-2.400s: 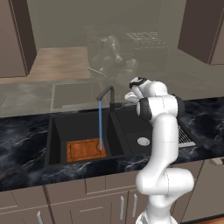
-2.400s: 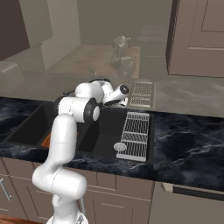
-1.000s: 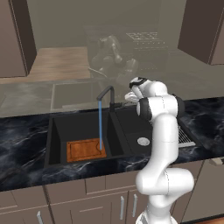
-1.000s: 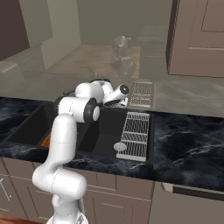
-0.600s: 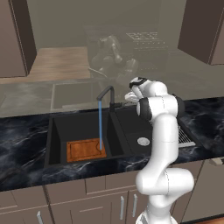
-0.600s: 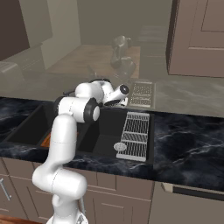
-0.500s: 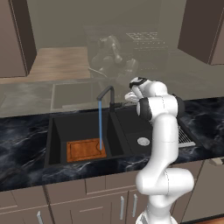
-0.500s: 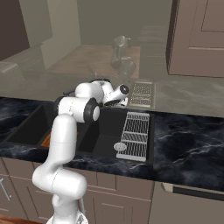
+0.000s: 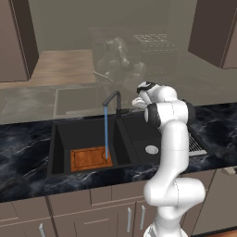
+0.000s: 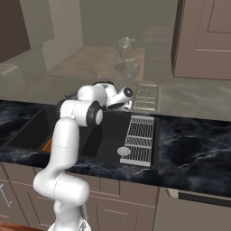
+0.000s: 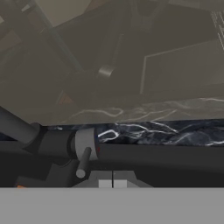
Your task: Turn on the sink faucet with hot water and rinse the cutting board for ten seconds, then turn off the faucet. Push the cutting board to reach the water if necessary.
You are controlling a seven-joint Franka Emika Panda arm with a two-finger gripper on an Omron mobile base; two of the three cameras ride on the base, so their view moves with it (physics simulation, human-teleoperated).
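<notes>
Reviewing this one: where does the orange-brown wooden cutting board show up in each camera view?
Left base view: orange-brown wooden cutting board lies flat in the large basin, thin light-blue water stream landing at its right edge.
Right base view: an orange sliver left of the white arm.
Hand view: can't identify it.
Shared landmark: matte-black double-basin sink.

Large basin of sink (image 9: 60,139) open above cutting board (image 9: 90,158); water (image 9: 106,132) and faucet (image 9: 113,99) block its right side. Wire rack (image 10: 140,139) covers shallow basin's right.
</notes>
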